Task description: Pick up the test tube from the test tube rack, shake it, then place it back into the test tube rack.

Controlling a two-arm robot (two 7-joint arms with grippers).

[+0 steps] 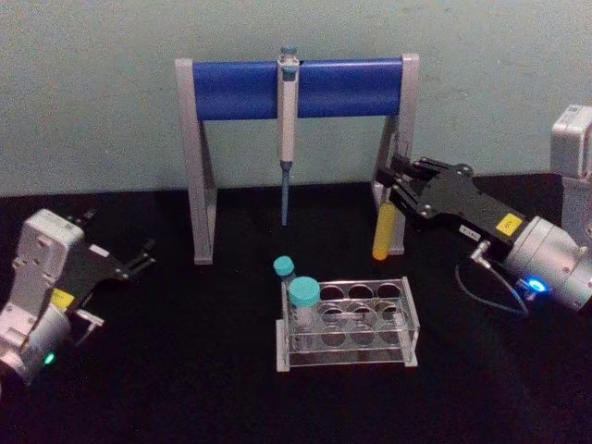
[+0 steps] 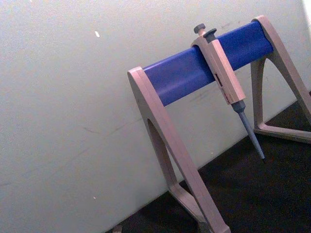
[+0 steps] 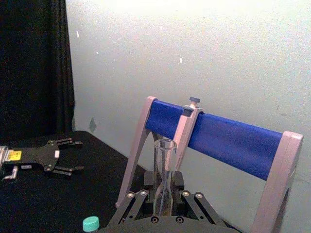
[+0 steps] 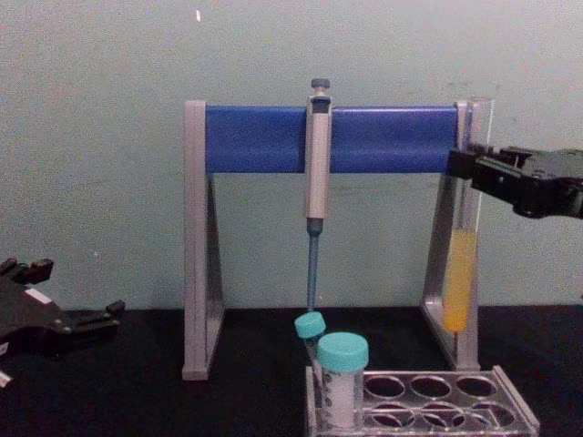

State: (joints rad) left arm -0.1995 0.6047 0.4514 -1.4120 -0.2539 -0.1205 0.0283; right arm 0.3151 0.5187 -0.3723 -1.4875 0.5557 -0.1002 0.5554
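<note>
Head view: the test tube (image 1: pixel 381 231) is being gripped by its upper part in the right gripper (image 1: pixel 396 178), upright, raised behind the test tube rack (image 1: pixel 410 319). The left gripper (image 1: pixel 141 257) is lying parked, jaws spread, at the table's (image 1: pixel 185 398) left. Right wrist view: the tube's rim is standing above the clamped jaws. Chest view: the tube is hanging clear of the rack. Shaking is judged in hand; afterwards, realigning over a hole is being called for.

Dim, even light; pale wall (image 3: pixel 204 43) glares in right wrist view; black table (image 1: pixel 185 398) swallows shadows
</note>
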